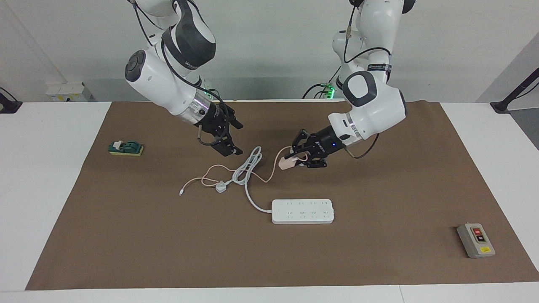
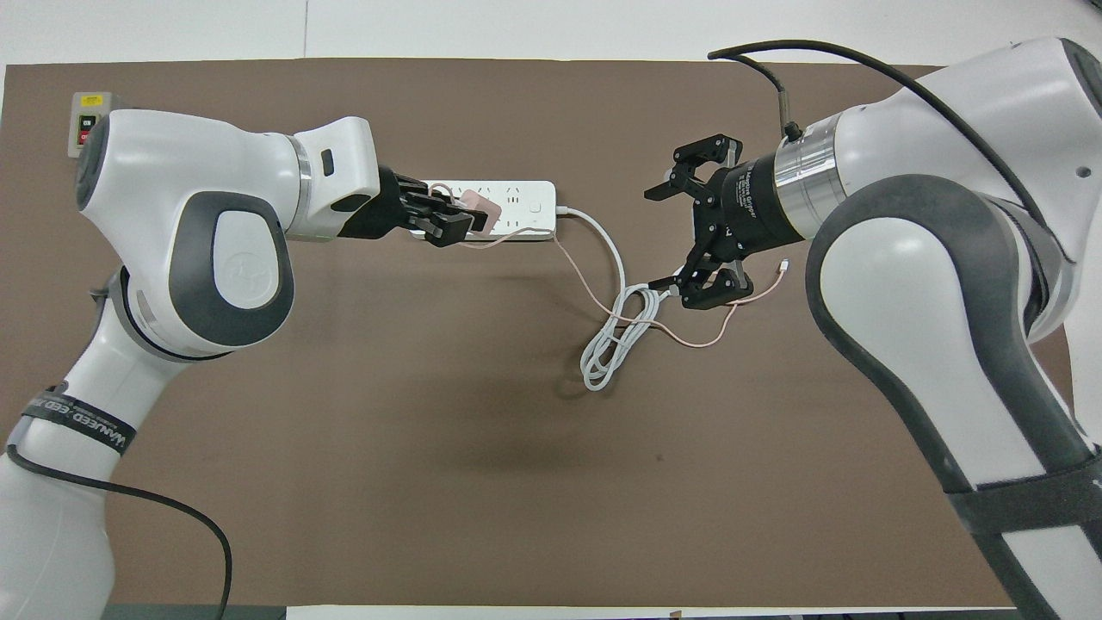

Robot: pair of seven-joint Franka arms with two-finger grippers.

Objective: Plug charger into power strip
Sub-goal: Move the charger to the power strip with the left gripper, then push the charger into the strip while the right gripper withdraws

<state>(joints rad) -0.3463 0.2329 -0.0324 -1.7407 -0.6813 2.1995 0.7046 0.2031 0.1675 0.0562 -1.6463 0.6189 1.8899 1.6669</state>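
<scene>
The charger (image 1: 289,164), a small pale pink cube, hangs in the air with my left gripper (image 1: 294,161) shut on it. Its thin pink cable (image 1: 270,171) trails down to the mat. The facing view shows it above the mat and apart from the power strip (image 1: 303,211), a long white bar lying flat. From overhead the charger (image 2: 480,212) and left gripper (image 2: 463,222) cover part of the power strip (image 2: 527,203). My right gripper (image 1: 236,139) hovers open and empty over the mat beside the coiled white cord (image 1: 248,165); the right gripper (image 2: 659,239) also shows from overhead.
A white three-pin plug (image 1: 221,187) lies on the brown mat (image 1: 379,189) at the end of the strip's cord. A grey button box (image 1: 476,240) sits toward the left arm's end. A small green object (image 1: 125,148) sits toward the right arm's end.
</scene>
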